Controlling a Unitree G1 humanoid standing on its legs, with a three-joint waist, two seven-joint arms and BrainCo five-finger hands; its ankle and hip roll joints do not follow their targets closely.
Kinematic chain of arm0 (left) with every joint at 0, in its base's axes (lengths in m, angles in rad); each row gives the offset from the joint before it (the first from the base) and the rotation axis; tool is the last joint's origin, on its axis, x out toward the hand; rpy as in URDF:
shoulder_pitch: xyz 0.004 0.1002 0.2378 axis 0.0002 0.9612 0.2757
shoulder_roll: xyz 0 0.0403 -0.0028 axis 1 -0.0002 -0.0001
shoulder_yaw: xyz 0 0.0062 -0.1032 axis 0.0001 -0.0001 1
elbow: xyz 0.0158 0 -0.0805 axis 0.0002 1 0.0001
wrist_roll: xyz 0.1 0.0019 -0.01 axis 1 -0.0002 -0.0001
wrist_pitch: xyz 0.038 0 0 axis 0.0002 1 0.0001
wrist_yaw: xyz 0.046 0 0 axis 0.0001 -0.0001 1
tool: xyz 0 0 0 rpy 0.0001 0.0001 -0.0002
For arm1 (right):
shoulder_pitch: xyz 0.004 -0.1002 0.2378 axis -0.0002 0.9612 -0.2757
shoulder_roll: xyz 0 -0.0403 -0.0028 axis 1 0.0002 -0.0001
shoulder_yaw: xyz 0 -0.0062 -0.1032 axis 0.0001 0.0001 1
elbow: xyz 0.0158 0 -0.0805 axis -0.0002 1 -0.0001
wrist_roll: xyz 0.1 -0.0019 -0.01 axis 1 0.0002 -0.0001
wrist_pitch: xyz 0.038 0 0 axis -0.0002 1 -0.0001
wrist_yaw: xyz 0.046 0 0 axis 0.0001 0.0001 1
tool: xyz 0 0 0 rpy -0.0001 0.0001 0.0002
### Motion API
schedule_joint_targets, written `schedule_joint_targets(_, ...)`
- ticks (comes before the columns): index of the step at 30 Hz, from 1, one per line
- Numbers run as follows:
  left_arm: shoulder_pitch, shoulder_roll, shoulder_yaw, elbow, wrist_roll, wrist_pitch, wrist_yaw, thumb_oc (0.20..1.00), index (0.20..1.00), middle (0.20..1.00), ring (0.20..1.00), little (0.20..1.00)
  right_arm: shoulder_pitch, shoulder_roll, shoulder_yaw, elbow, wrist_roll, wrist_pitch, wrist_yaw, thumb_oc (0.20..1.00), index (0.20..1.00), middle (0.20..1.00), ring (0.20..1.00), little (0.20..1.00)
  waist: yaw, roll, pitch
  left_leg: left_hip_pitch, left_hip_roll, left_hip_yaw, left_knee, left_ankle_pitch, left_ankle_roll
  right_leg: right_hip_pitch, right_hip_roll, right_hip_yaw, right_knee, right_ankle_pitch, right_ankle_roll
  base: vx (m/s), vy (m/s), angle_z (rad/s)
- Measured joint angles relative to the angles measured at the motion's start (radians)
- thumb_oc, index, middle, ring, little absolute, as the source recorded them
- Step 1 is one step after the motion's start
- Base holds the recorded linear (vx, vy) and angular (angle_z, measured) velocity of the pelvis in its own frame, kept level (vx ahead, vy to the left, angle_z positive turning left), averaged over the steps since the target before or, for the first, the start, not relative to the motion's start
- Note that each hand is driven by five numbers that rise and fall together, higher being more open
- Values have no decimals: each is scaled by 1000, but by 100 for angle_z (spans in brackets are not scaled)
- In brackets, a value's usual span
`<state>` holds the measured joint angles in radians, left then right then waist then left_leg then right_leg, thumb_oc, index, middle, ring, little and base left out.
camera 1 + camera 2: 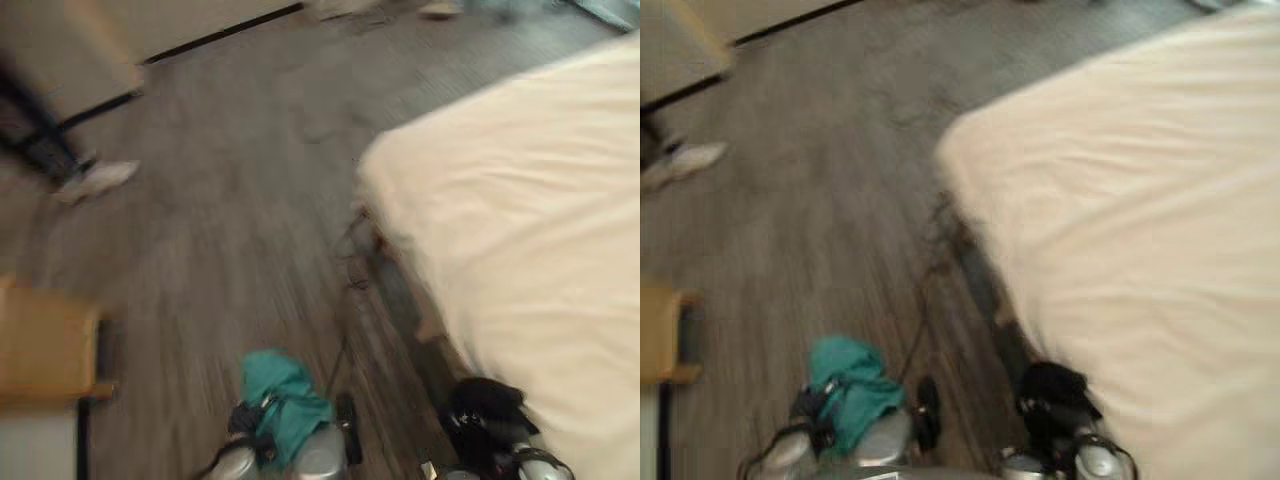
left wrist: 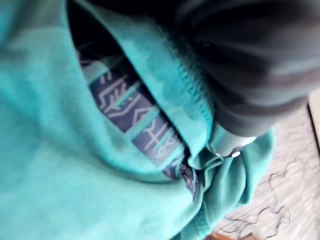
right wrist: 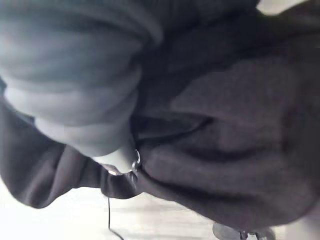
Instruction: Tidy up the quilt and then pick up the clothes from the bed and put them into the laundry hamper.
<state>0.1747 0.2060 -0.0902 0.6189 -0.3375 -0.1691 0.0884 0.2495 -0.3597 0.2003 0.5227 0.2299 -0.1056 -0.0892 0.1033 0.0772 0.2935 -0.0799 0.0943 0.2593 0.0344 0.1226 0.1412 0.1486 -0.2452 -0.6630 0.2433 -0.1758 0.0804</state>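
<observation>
The left hand (image 2: 240,100) is clutching the teal garment (image 1: 285,400), the right hand (image 3: 95,115) is gripping dark clothing (image 1: 1050,392), both bunched for carrying off the bed (image 1: 520,220) toward a hamper.

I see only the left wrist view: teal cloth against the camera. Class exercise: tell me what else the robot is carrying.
Observer: The right hand grips a black garment.
Operator: Where is the robot standing?
Observer: On a dark wood floor, beside a bed with a wrinkled cream quilt.
Operator: Anyone nearby?
Observer: A person's pale shoe shows on the floor, far left.
Operator: And the teal garment?
Observer: It is bunched at the left hand.
</observation>
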Motion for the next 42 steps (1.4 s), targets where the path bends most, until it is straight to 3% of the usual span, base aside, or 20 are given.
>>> schedule_joint_targets(1, -5, 22, 3, -4, 6, 1, 0, 200, 200, 200, 200, 200, -3, 10, 3, -9, -1, -6, 2, 200, 200, 200, 200, 200, -10, -38, -12, -15, -15, -13, -10, -3, -6, 3, -4, -7, -51, 21, 0, -25, 301, 178)
schedule_joint_targets(2, -20, 55, 20, 3, 7, 4, -1, 200, 200, 200, 200, 200, -27, 41, -21, 2, -3, -14, 9, 200, 200, 200, 200, 200, -10, -95, -19, -35, -46, -49, -12, -6, -63, 40, 0, -42, -116, 46, 36, -19, 204, 154)
schedule_joint_targets(4, -55, 59, 19, 46, 9, 19, 2, 200, 200, 200, 200, 200, -68, 76, -79, 21, -3, -10, 3, 200, 200, 200, 200, 200, 12, -111, -21, -89, -60, -65, 40, -48, -76, 66, -1, -146, -64, 59, 32, 34, 240, 161)
schedule_joint_targets(6, -40, 57, 21, 88, 31, 28, 8, 200, 200, 200, 200, 200, -92, 76, -83, 53, -3, -11, 4, 200, 200, 200, 200, 200, 20, -108, -20, -56, -79, -114, 31, -52, -73, 54, -51, -144, 109, 50, 14, 13, 278, 111)
schedule_joint_targets(7, -41, 53, 23, 102, 34, 32, 14, 200, 200, 200, 200, 200, -92, 83, -85, 59, -3, -15, 5, 200, 200, 200, 200, 200, 15, -94, -18, -46, -79, -148, 30, -53, -69, 37, -51, -69, 183, 47, 9, 50, 165, 105)
schedule_joint_targets(9, -59, 57, 17, 104, 34, 34, 35, 200, 200, 200, 200, 200, -112, 95, -78, 99, 7, -20, 0, 200, 200, 200, 200, 200, -3, -64, -26, -40, -78, -251, -7, -35, -57, 4, 112, 247, 141, 9, 18, 197, 41, 115)
schedule_joint_targets(10, -68, 58, 16, 104, 34, 34, 35, 200, 200, 200, 200, 200, -122, 97, -82, 109, 8, -22, 0, 200, 200, 200, 200, 200, -8, -62, -26, -39, -82, -268, -18, -27, -61, 10, 141, 291, 115, 1, 12, 112, 2, 80)
schedule_joint_targets(13, -150, 34, -36, 96, 36, 39, 33, 200, 200, 200, 200, 200, -133, 81, -157, 167, 17, -25, -20, 200, 200, 200, 200, 200, -33, 13, 6, 1, -96, -413, -60, 16, -64, 40, 270, 386, 22, -112, -45, 126, 21, 108)
schedule_joint_targets(14, -94, 51, -50, 138, 37, 14, 22, 200, 200, 200, 200, 200, -189, 118, -125, 288, 49, -22, -19, 200, 200, 200, 200, 200, -63, -90, -20, 66, -122, -451, -113, -23, -160, -49, 149, 395, -322, 201, -41, 56, -32, 22)
schedule_joint_targets(17, -187, 19, -75, 389, 79, 43, -12, 200, 200, 200, 200, 200, -239, 120, -24, 429, 48, 2, 46, 200, 200, 200, 200, 200, -66, -92, -34, 92, -116, -439, -121, -48, -163, -19, 160, 403, -331, 195, -40, 27, -74, -3)
schedule_joint_targets(21, -175, -4, -99, 460, 77, 60, -35, 200, 200, 200, 200, 200, -239, 169, 53, 475, 48, 19, 88, 200, 200, 200, 200, 200, -60, -104, -74, 71, -106, -429, -60, -64, -178, -28, 177, 418, -331, 177, -48, -40, -83, -10)
schedule_joint_targets(24, -212, -8, -85, 433, 65, 51, -44, 200, 200, 200, 200, 200, -228, 162, 50, 447, 48, 19, 92, 200, 200, 200, 200, 200, -34, -121, -69, -100, -130, -405, 246, -111, -244, -53, 165, 402, -319, 163, -83, 62, -123, 13)
schedule_joint_targets(27, -230, -1, -74, 400, 27, 42, -44, 200, 200, 200, 200, 200, -249, 141, 54, 400, 56, 21, 92, 200, 200, 200, 200, 200, 17, -154, -31, -252, -118, -343, 521, -73, -245, -26, 175, 408, -331, 155, -110, 334, -24, -4)
schedule_joint_targets(30, -180, 8, -56, 310, 25, 33, -49, 200, 200, 200, 200, 200, -249, 106, 70, 327, 57, 15, 107, 200, 200, 200, 200, 200, 44, -142, -25, -266, -64, -234, 325, -92, -228, -32, 210, 405, -331, 134, -115, 531, 76, 4)
schedule_joint_targets(33, -193, 7, -45, 330, 25, 39, -54, 200, 200, 200, 200, 200, -293, 85, 84, 355, 56, 24, 117, 200, 200, 200, 200, 200, 65, -131, 6, -247, -73, -167, -9, -7, -198, -16, 223, 411, -330, 112, -115, 508, 78, 6)
schedule_joint_targets(36, -184, 4, -5, 372, 25, 45, -54, 200, 200, 200, 200, 200, -285, 100, 85, 372, 55, 30, 130, 200, 200, 200, 200, 200, 105, -132, 4, -213, -68, -131, -66, 18, -180, 72, 234, 418, -332, 41, -86, 432, 95, -21)
schedule_joint_targets(37, -174, 14, 5, 395, 25, 47, -54, 200, 200, 200, 200, 200, -282, 119, 86, 393, 56, 26, 136, 200, 200, 200, 200, 200, 119, -159, -10, -201, -83, -130, -38, 62, -139, 106, 216, 437, -330, 2, -62, 300, 86, -38)
schedule_joint_targets(38, -178, 30, 17, 417, 25, 47, -50, 200, 200, 200, 200, 200, -281, 150, 92, 425, 57, 26, 139, 200, 200, 200, 200, 200, 135, -228, -41, -209, -128, -100, -12, 31, -121, 86, 170, 452, -292, -21, -43, 650, 170, -23)
schedule_joint_targets(40, -200, 28, 14, 442, 25, 49, -44, 200, 200, 200, 200, 200, -292, 164, 83, 454, 59, 17, 143, 200, 200, 200, 200, 200, 120, -226, -42, -186, -137, -112, -20, 34, -77, 37, 147, 431, -127, -54, 2, 523, 115, 11)
schedule_joint_targets(42, -232, 5, 35, 443, 25, 47, -39, 200, 200, 200, 200, 200, -282, 177, 93, 460, 62, 25, 157, 200, 200, 200, 200, 200, 82, -189, -27, -65, -138, -164, -11, -35, -78, -102, 132, 469, 421, 63, 128, 679, 55, 55)
